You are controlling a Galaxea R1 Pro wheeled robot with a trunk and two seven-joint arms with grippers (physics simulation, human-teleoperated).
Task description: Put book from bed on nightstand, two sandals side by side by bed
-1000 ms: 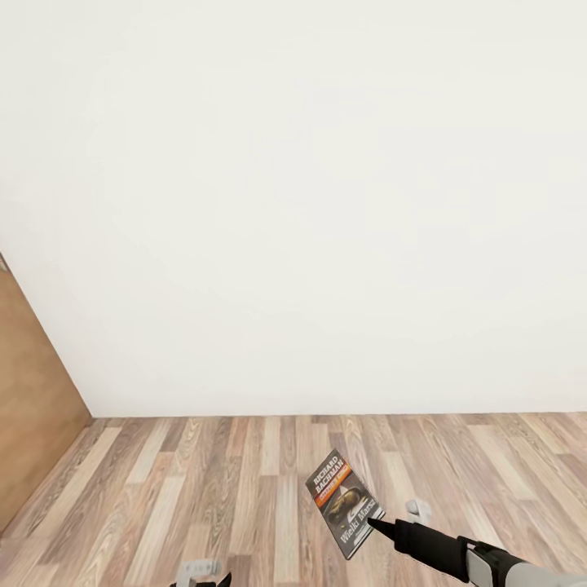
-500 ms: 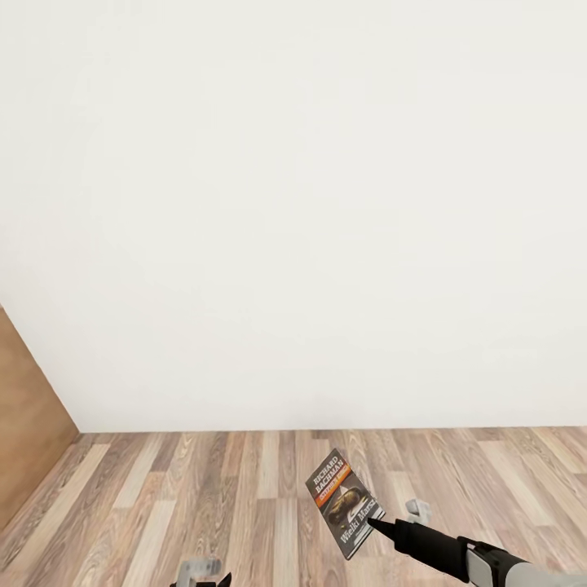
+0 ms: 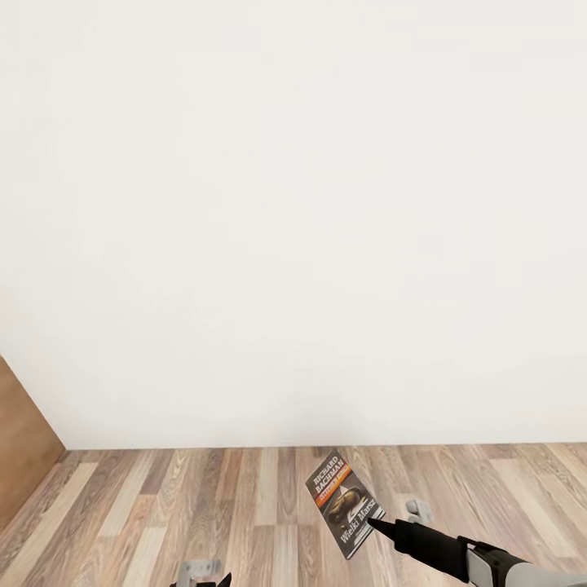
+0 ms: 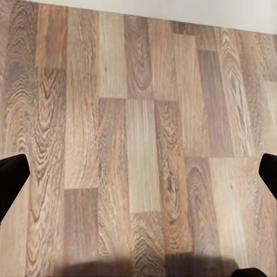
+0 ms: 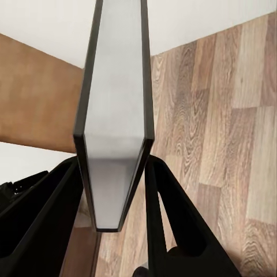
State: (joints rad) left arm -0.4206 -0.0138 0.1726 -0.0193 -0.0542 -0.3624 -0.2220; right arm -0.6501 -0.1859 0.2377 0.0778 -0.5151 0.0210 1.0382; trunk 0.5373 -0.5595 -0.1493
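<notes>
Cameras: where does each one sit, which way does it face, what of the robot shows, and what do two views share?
Head view: on the head, facing a white wall and wood floor; right tool holds the book, left tool at the bottom edge.
Left wrist view: looks down at floor; dark fingertips spread wide.
Right wrist view: looks along fingers pinching the book's page edge.
Shared: head and right wrist views both show the book, floor and wall.
</notes>
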